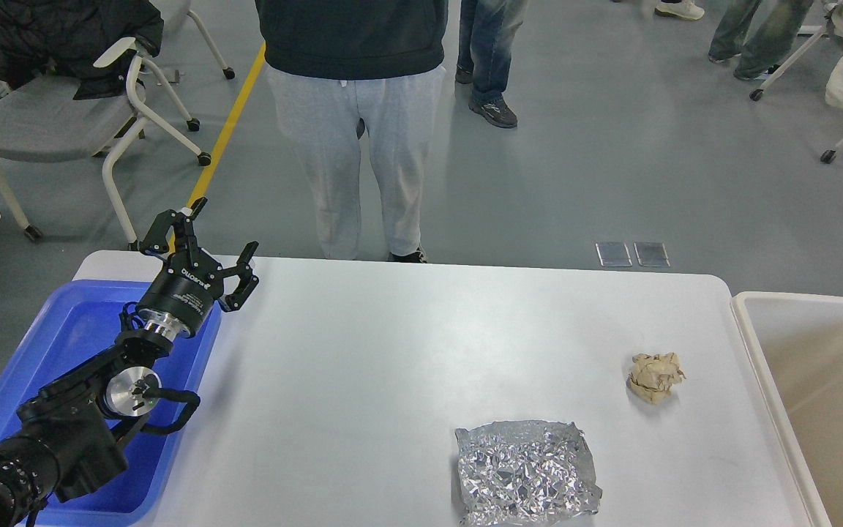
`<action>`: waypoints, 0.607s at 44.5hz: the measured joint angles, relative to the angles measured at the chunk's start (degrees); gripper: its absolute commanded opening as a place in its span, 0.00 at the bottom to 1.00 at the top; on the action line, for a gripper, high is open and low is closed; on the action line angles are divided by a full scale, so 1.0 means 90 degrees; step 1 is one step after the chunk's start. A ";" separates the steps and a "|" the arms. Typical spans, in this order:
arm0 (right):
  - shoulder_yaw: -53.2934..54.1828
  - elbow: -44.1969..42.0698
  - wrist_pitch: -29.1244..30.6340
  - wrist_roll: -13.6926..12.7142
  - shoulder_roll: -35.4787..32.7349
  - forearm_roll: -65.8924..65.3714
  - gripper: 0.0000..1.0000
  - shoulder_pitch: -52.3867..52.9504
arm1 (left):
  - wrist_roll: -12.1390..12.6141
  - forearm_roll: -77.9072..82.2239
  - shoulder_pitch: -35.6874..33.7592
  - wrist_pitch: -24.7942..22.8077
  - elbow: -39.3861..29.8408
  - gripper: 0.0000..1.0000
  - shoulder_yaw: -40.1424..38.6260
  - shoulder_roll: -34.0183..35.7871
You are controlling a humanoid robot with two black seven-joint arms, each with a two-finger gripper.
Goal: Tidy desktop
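While the shallow blue plastic tray (63, 329) lies along the left edge of the scene, as much of its floor as shows holds nothing, and the black left arm crosses above most of it. Opposite, at the far right, the beige plastic bin (758, 351) with a pale rim stands just beside the table's right edge; the part of its inside that shows holds nothing, and the rest is cut off by the view's edge.

Between the two lies the desktop (363, 351), a large smooth white rectangular tabletop with rounded corners. A crumpled sheet of silver aluminium foil (525, 472) rests flat on its near right part. A small beige ball of crumpled paper (655, 376) sits further back and to the right, apart from the foil and near the bin side.

Above the tray's far right corner, the left gripper (222, 238) hangs with its two black fingers spread wide and nothing between them. No right gripper shows.

Beyond the table stretches a grey floor with a yellow line. A person in light grey sweatpants (356, 146) and a dark top stands close against the far edge. A grey chair with a white frame (48, 124) stands at the left, others at the right, and more legs show further back.
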 measured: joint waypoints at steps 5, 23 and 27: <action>0.0069 -0.0016 0.0000 -0.0002 0.0062 0.0013 0.00 -0.0143 | 0.0000 -0.0002 0.0000 0.0000 0.0000 1.00 0.0000 0.0000; 0.0231 -0.0009 0.0019 -0.0004 0.0140 0.0041 0.00 -0.0555 | 0.0000 -0.0003 0.0000 0.0002 0.0000 1.00 0.0000 0.0000; 0.0255 -0.0007 0.0021 0.0003 0.0144 0.0045 0.72 -0.0607 | 0.0000 -0.0003 0.0000 0.0002 0.0000 1.00 0.0000 0.0000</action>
